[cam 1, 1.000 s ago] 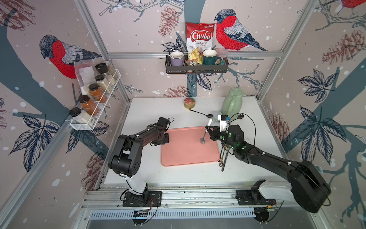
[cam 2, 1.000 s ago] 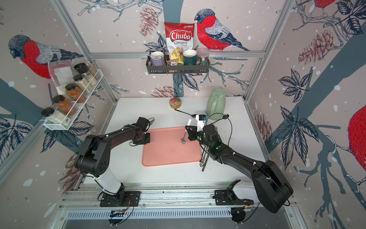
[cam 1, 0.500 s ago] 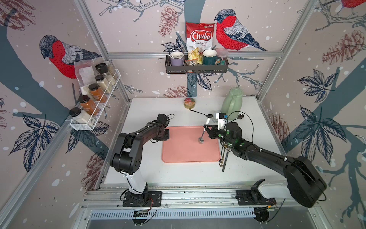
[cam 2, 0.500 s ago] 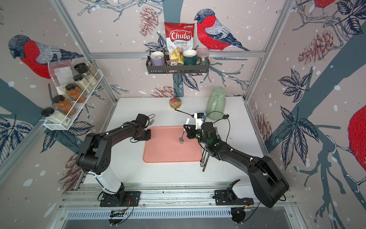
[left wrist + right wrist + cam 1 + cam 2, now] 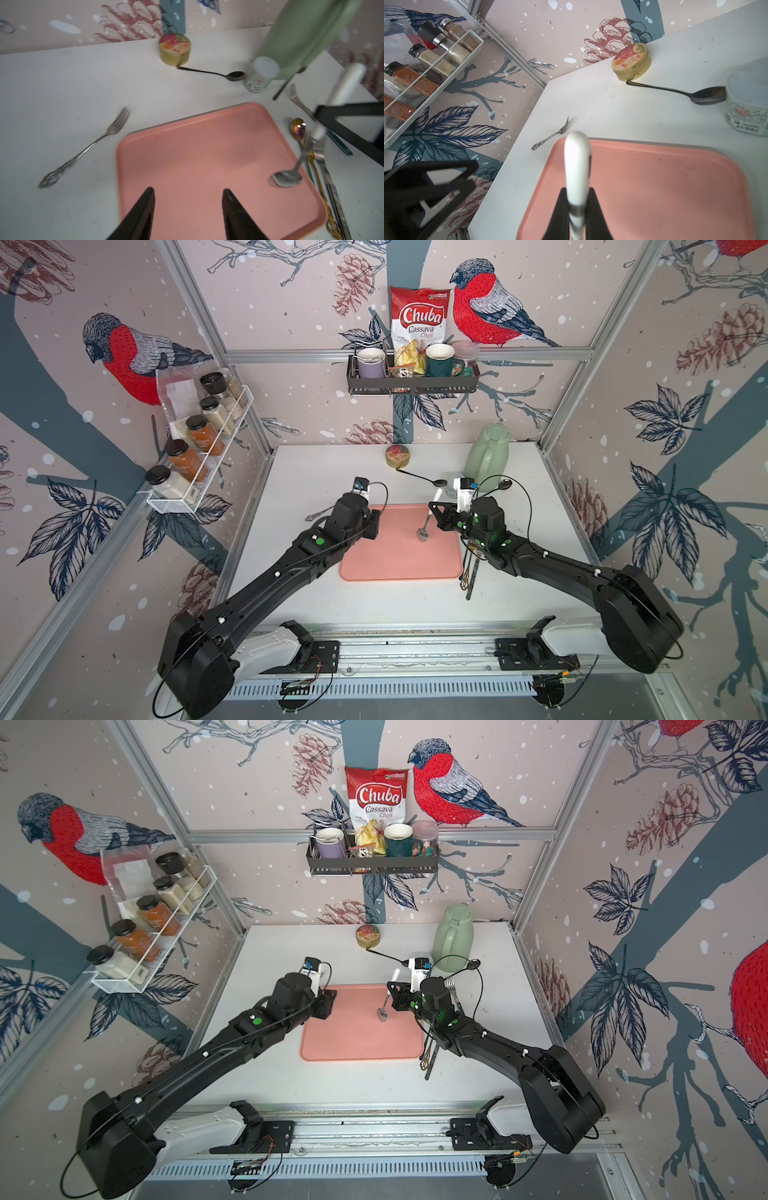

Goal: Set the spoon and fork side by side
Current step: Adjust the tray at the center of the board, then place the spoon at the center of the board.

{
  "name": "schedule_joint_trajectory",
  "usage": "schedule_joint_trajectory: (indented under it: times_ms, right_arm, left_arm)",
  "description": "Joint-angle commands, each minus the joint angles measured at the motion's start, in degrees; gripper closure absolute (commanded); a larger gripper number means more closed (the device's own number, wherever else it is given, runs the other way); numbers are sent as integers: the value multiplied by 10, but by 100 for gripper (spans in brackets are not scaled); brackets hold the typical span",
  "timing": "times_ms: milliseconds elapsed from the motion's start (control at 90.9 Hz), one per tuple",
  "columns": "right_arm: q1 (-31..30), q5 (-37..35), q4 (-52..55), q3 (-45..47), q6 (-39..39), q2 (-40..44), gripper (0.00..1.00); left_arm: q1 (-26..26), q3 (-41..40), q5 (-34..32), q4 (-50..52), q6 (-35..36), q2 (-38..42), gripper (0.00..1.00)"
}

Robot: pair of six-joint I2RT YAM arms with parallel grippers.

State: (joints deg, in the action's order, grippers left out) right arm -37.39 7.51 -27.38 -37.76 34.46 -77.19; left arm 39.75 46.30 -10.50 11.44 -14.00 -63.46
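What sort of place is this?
Probably a staged kitchen corner in a framed test booth: a spice rack and a shelf of mugs and chips hang on wallpapered walls, cutlery lies around a pink tray.

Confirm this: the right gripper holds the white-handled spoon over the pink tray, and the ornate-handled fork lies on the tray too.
Wrong on the fork: it lies on the white table beside the tray, not on it, as the left wrist view shows. The right gripper does hold the spoon over the tray.
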Motion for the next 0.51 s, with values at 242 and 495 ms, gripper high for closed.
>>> schedule_joint_trajectory:
  times_ms: [242,495]
  right_arm:
    - [0,-4,-10,-2,28,-4,96]
    - [3,3,1,-7,38,-5,96]
  left_arm:
    - [71,-31,117,-221,21,-91,48]
    - [72,-2,166,-287,31,-185,53]
